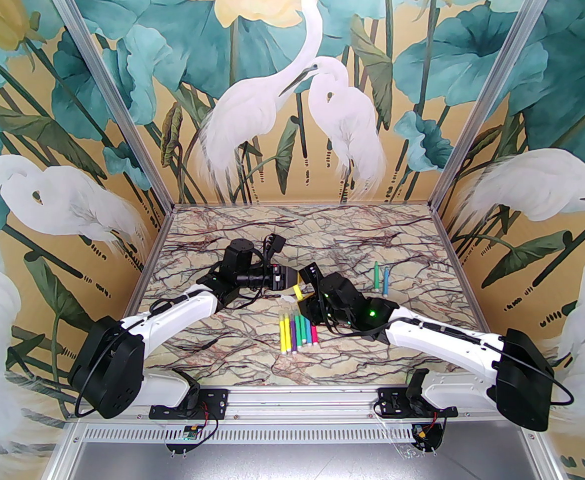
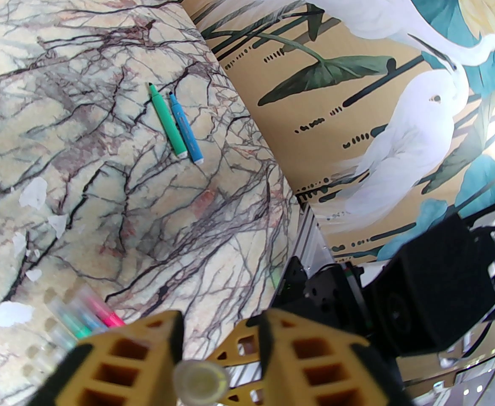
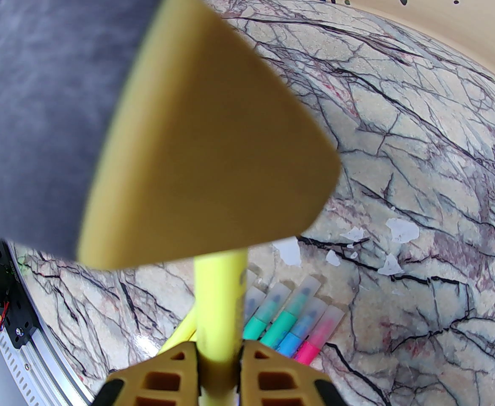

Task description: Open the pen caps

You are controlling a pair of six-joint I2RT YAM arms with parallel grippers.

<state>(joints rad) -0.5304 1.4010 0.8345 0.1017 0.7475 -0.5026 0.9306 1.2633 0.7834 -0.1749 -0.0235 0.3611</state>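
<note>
My right gripper (image 3: pixel 218 353) is shut on the body of a yellow pen (image 3: pixel 220 294) and holds it up above the table. The pen's pale cap (image 2: pixel 201 381) sits between the yellow fingers of my left gripper (image 2: pixel 222 324), which is still open around it; one left finger (image 3: pixel 205 142) hides the pen's upper end. In the top view the two grippers, left (image 1: pixel 292 283) and right (image 1: pixel 305 298), meet at the yellow pen (image 1: pixel 297 290) mid-table. Below them lies a row of several capped pens (image 1: pixel 297 330), their see-through caps (image 3: pixel 306 290) pointing away from the arms.
A green pen (image 1: pixel 376 274) and a blue pen (image 1: pixel 386 280) lie side by side at the right, tips bare (image 2: pixel 167 121). White peeled patches (image 3: pixel 402 229) dot the marble tabletop (image 1: pixel 222 338). Painted walls close the back and sides.
</note>
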